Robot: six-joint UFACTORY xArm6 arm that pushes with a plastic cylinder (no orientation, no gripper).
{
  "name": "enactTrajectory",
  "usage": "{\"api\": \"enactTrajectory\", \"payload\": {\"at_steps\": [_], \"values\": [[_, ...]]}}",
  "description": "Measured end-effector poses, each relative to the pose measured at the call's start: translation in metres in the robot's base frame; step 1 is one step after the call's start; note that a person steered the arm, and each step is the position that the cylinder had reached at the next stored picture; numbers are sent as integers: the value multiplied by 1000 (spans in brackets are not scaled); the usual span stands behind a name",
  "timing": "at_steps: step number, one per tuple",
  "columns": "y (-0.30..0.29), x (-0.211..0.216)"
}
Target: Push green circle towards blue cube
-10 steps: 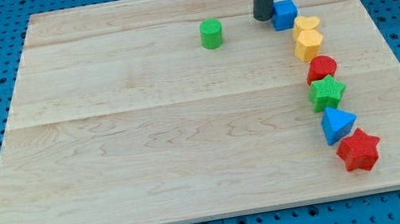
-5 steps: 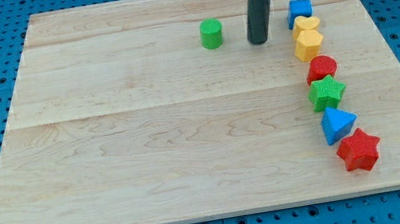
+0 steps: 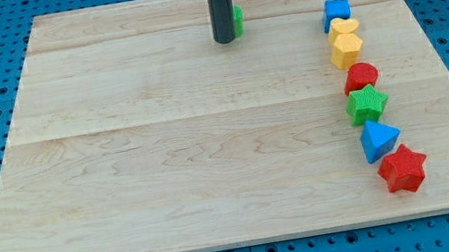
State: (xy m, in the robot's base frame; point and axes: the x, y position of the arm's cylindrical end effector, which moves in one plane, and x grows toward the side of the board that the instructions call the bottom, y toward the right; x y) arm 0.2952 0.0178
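The green circle (image 3: pixel 238 20) sits near the board's top centre, mostly hidden behind my dark rod. My tip (image 3: pixel 225 41) rests on the board just left of and slightly below the green circle, touching or nearly touching it. The blue cube (image 3: pixel 336 11) stands well to the right, at the top of a column of blocks along the view's right.
Below the blue cube run a yellow heart (image 3: pixel 344 26), a yellow hexagon (image 3: pixel 345 51), a red circle (image 3: pixel 361 76), a green star (image 3: pixel 367 104), a blue triangle (image 3: pixel 378 139) and a red star (image 3: pixel 403 169). All lie on a wooden board (image 3: pixel 166 153).
My tip moved from beside the blue cube leftward past the green circle to its left side. The blue cube shifted slightly right. The green circle sits a little higher than before.
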Motion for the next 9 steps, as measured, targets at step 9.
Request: {"api": "enactTrajectory", "payload": {"at_steps": [9], "values": [[105, -40]]}}
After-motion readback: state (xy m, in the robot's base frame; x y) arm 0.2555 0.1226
